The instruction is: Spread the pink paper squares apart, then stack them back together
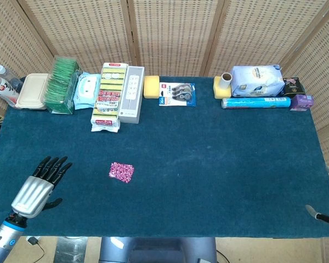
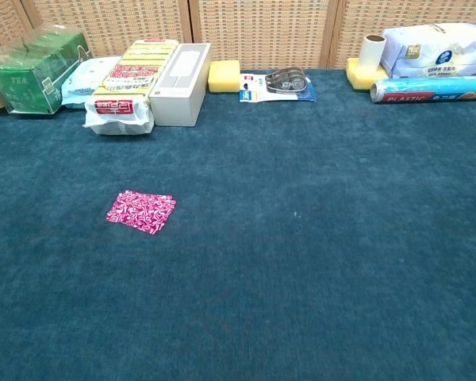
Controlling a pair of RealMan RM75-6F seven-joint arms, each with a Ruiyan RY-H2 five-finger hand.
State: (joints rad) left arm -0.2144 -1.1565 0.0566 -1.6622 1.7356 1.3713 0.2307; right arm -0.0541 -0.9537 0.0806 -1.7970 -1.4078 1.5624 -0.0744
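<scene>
The pink patterned paper squares [image 1: 121,172] lie in one small pile on the blue cloth, left of the middle; the chest view shows the pile [image 2: 141,211] with its sheets slightly offset. My left hand [image 1: 41,183] hovers near the table's front left, a little to the left of the pile, fingers stretched out and apart, holding nothing. Only a sliver of my right hand [image 1: 324,215] shows at the front right edge of the head view, far from the paper, and how its fingers lie is hidden. Neither hand appears in the chest view.
Along the back edge stand a green tea box [image 1: 62,85], wipes [image 1: 86,91], a sponge pack [image 1: 109,96], a grey power strip [image 1: 131,93], a yellow sponge [image 1: 152,86], tape rolls [image 1: 177,93], a plastic wrap box [image 1: 256,102] and a white bag [image 1: 256,80].
</scene>
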